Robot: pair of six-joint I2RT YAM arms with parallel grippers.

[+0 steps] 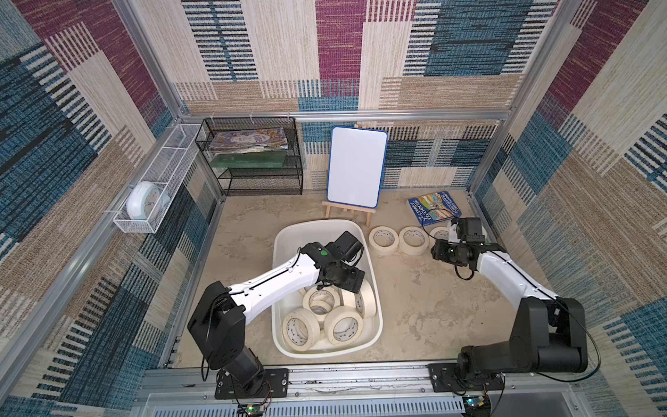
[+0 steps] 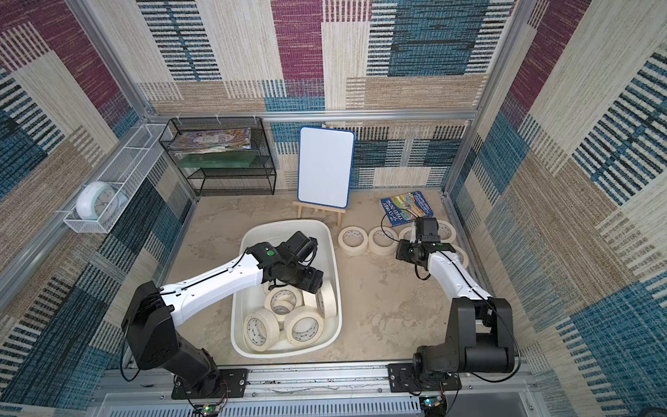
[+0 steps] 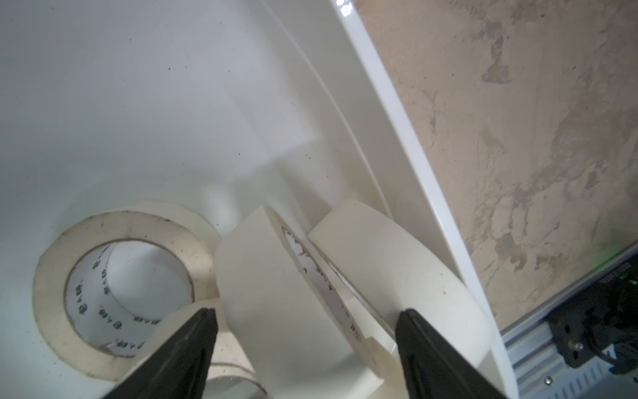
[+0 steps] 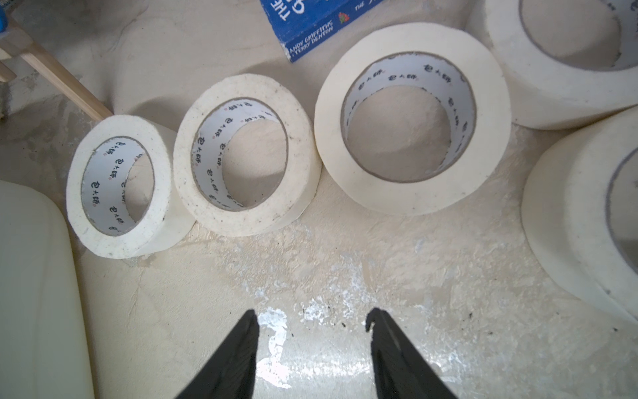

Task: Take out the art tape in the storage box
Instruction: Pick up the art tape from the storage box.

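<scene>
The storage box is a white oblong tub in mid-table, seen in both top views. Several cream art tape rolls lie in its near half. My left gripper is down inside the box and open. Its fingers stand either side of an upright roll, and a second roll leans on the box wall beside it. Another roll lies flat nearby. My right gripper hangs open over bare table with nothing between its fingers. Several rolls sit on the table in front of it.
A whiteboard on a wooden easel stands behind the box. A blue book lies at the back right by the rolls on the table. At the back left are a black mesh shelf and a white wire basket holding a clock.
</scene>
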